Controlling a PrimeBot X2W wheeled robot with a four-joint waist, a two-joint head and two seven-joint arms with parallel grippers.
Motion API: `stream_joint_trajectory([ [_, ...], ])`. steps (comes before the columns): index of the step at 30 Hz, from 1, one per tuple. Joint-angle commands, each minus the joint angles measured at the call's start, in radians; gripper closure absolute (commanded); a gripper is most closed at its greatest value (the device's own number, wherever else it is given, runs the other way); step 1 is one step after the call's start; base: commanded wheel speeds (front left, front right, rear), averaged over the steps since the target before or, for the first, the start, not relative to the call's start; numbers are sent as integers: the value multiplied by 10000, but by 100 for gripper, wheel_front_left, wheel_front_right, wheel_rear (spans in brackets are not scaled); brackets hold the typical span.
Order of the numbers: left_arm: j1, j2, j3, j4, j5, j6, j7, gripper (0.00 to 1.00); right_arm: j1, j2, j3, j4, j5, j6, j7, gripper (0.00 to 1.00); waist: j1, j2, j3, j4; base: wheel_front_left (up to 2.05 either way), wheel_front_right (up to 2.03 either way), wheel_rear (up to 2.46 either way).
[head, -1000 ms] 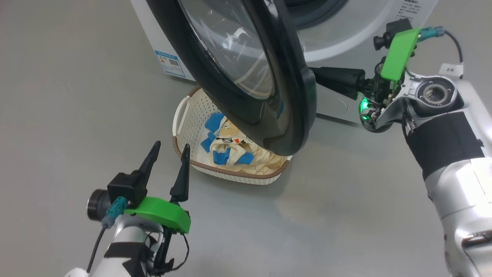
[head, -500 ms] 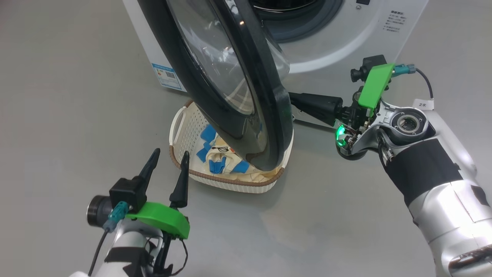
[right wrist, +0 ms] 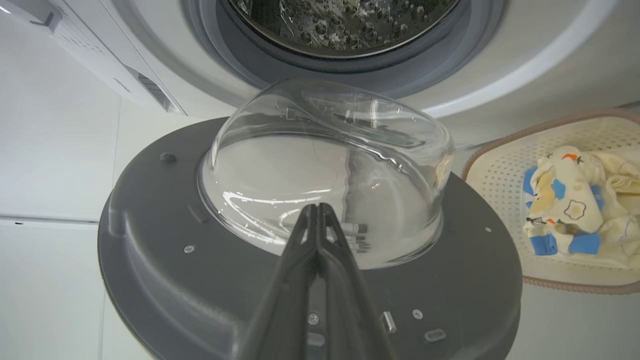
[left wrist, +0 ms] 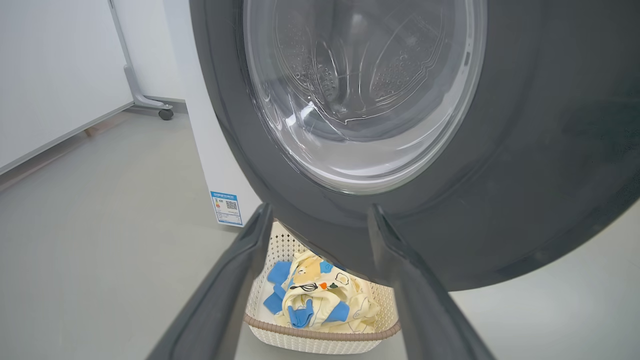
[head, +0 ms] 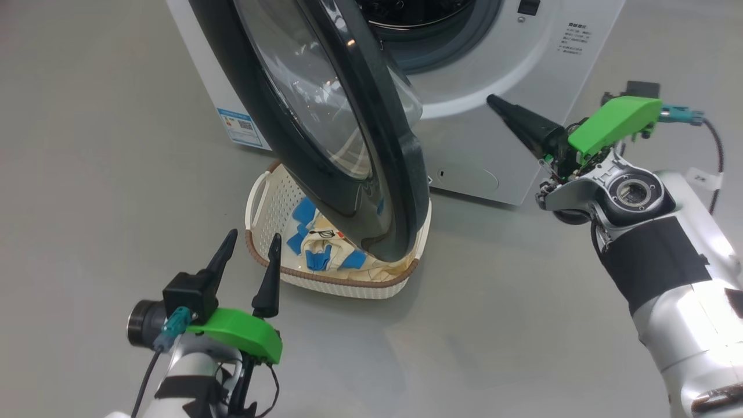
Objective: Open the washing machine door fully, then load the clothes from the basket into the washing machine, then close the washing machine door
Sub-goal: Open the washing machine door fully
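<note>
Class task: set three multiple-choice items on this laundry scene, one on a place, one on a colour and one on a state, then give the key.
1. Where is the basket?
A. On the floor, below the open door
B. On top of the machine
C. Inside the drum

2. What colour are the patches on the clothes?
A. Red
B. Blue
C. Green

3. How is the right gripper?
A. Open
B. Shut, holding nothing
C. Shut on a garment

Key:
1 A: the basket stands on the floor under the door's lower rim.
2 B: bright blue patches show on the cream fabric.
3 B: its fingers press together with nothing between them.
</note>
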Motion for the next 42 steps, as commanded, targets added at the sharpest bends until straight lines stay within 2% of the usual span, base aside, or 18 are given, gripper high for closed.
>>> stream_joint_trajectory([
  [1, -175, 180, 456, -258, 65, 33, -139, 0, -126, -146, -24, -578, -577, -2, -916, 76, 0, -1, -44, -81, 0, 0, 0],
  [2, -171, 185, 485, -253, 59, 41, -139, 0, -52, -197, -55, -698, -784, -2, -1317, 54, 0, -1, -70, -131, 0, 0, 0],
  [3, -159, 189, 511, -237, 47, 43, -139, 0, 37, -271, -88, -810, -988, -2, -1699, 20, 0, -1, -105, -177, 0, 0, 0],
  [4, -145, 196, 537, -217, 31, 40, -139, 0, 117, -416, -49, -896, -1332, -2, -2121, 0, 0, -1, -138, -227, 0, 0, 0],
  [12, 65, 433, 690, -52, 55, 60, -139, 0, 863, -1132, 275, -1076, -3537, -2, -5125, 0, 0, -1, -526, -753, 0, 0, 0],
  [15, 167, 499, 719, 24, 57, 71, -139, 0, 1224, -1395, 426, -1049, -4276, -2, -6083, 0, 0, -1, -752, -916, 0, 0, 0],
  [16, 167, 499, 719, 24, 57, 71, -139, 0, 1224, -1395, 426, -1049, -4276, -2, -6083, 0, 0, -1, -752, -916, 0, 0, 0],
  [19, 304, 554, 736, 75, 54, 87, -139, 0, 1544, -1822, 716, -788, -5571, -2, -7047, 0, 0, -1, -1008, -1080, 0, 0, 0],
  [20, 430, 582, 746, 86, 48, 122, -139, 0, 1738, -1999, 758, -627, -6403, -2, -7356, 0, 0, -1, -1181, -1197, 0, 0, 0],
  [25, 757, 697, 765, 125, 0, 148, -139, 0, 2339, -2184, 88, -580, -8687, -2, -7564, 0, 0, -1, -1600, -1482, 0, 0, 0],
  [33, 1171, 768, 773, -5, -121, 272, -113, 0, 4308, -1630, -1960, -1949, -12186, -2, -7573, 0, 0, -1, -1906, -1780, 0, 0, 0],
  [37, 1292, 780, 769, -75, -194, 320, -89, 0, 5352, -1082, -2628, -2739, -13422, -2, -7574, 0, 0, -1, -1957, -1860, 0, 0, 0],
  [42, 1427, 796, 754, -210, -269, 387, -26, 0, 6309, -415, -2968, -3686, -14398, -2, -7574, 0, 0, -1, -1971, -1941, 0, 0, 0],
])
